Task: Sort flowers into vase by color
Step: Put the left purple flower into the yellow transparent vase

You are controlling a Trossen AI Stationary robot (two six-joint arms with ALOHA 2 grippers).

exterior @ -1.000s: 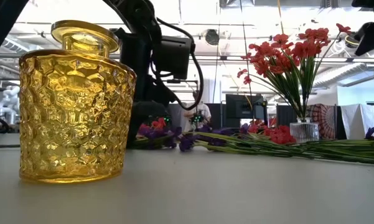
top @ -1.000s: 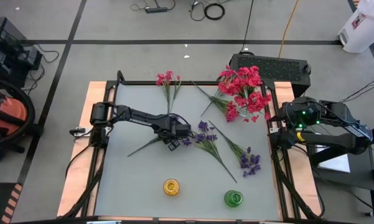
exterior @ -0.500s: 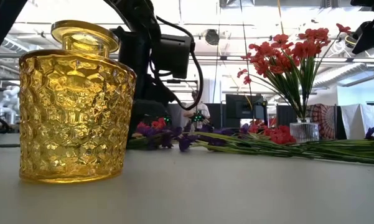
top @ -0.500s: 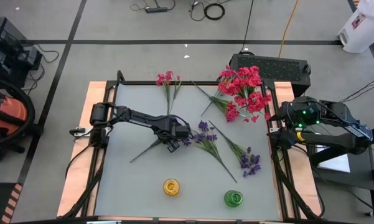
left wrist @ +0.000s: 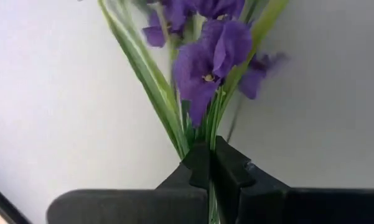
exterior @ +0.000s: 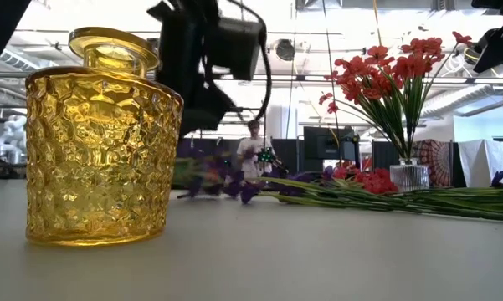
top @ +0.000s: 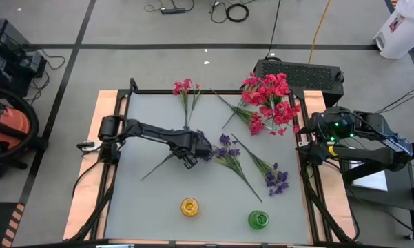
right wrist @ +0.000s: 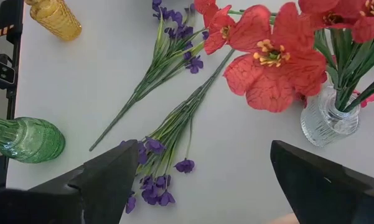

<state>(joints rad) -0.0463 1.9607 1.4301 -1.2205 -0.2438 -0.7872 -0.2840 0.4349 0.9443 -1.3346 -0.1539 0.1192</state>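
Note:
My left gripper [top: 190,156] hangs over the table's middle, shut on a purple flower sprig [left wrist: 205,56]. The sprig's thin stem [top: 155,169] trails toward the near left. Two more purple sprigs [top: 229,153] [top: 276,179] lie flat on the table to its right. A pink sprig [top: 186,89] lies at the far edge. Red flowers [top: 267,93] stand in a clear vase [exterior: 410,177] at the far right. A yellow vase [top: 189,207] and a green vase [top: 258,219] stand near the front edge. My right gripper [right wrist: 215,186] waits open at the right edge. My left gripper pinches the sprig's bundled green stems [left wrist: 206,134] just below the blossoms, between its two shut fingers [left wrist: 227,168]. It comes from above, pointing steeply down. The blossoms stick out past the fingertips. The long stem trails down toward the near left; whether its end touches the table, I cannot tell.
Loose red blossoms [top: 256,124] lie beside the clear vase. A dark box [top: 299,72] sits behind the table's far right corner. Open table surface lies between the two front vases and the left edge.
My left gripper has shut on the purple sprig's stems and then risen, tipping a little. The sprig's blossom end has come up off the table with it, and the stem's free end has swung slightly toward the near edge.

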